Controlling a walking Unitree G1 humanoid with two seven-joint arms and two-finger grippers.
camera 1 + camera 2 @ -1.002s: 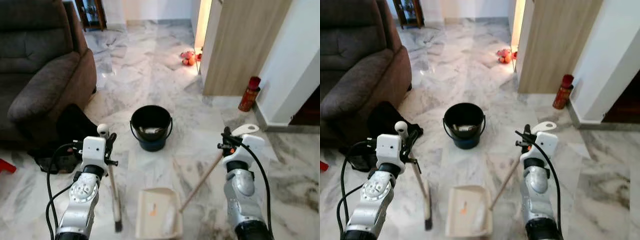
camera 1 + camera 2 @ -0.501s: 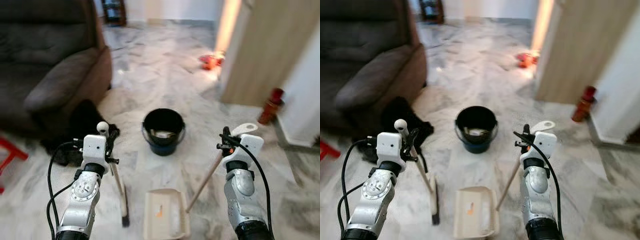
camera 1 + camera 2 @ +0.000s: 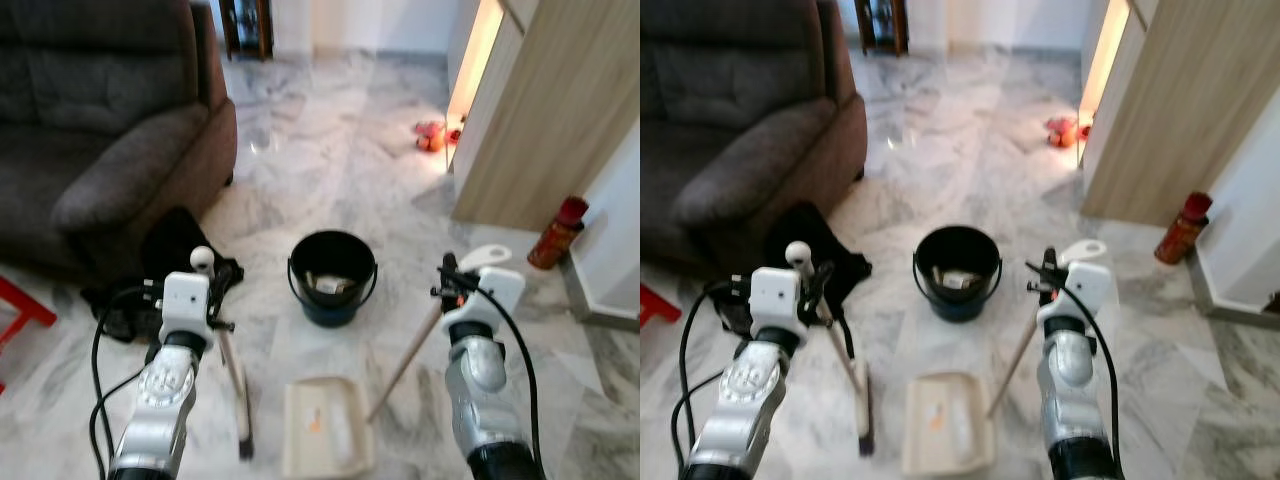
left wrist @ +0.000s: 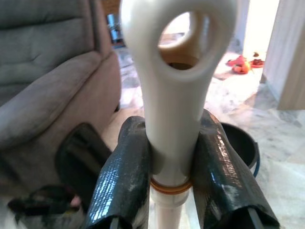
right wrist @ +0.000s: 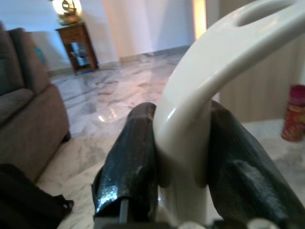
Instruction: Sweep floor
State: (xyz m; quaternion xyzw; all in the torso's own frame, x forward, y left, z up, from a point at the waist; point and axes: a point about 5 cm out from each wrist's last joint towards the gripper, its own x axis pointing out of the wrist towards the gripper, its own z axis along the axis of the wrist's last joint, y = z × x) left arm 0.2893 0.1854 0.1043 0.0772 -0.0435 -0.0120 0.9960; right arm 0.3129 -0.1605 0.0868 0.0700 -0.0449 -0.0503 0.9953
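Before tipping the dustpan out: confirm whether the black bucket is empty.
No: the black bucket holds pale debris at its bottom, seen in the left eye view.

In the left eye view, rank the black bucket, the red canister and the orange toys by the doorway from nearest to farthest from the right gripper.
Measured from the right gripper, shut on the dustpan handle:
1. Black bucket, just to its left on the floor.
2. Red canister, to its right by the wooden panel.
3. Orange toys, far ahead at the lit doorway.
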